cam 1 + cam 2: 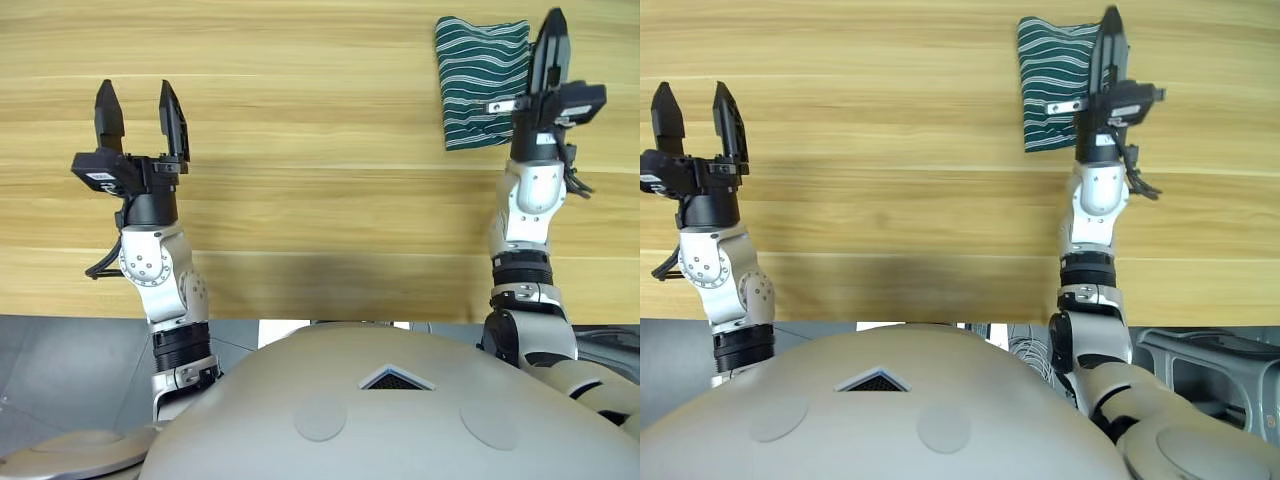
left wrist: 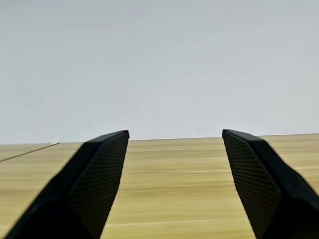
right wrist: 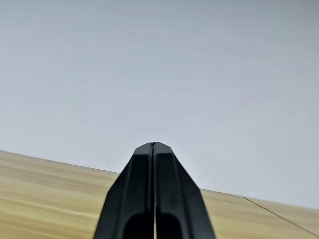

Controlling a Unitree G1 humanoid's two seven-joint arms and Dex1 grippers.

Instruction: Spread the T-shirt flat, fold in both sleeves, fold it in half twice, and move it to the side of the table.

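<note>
I see the folded, green-striped T-shirt [image 1: 478, 80] lying at the far right of the wooden tabletop [image 1: 300, 150], my right claw [image 1: 555, 20] closed finger to finger at its right edge, my left claw [image 1: 140, 95] open, well apart on the left.

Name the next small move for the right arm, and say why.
Probably draw the right gripper back, clear of the T-shirt. It lies folded small at the right side of the table, the gripper is shut on nothing, and the left gripper hangs open over bare wood.
</note>
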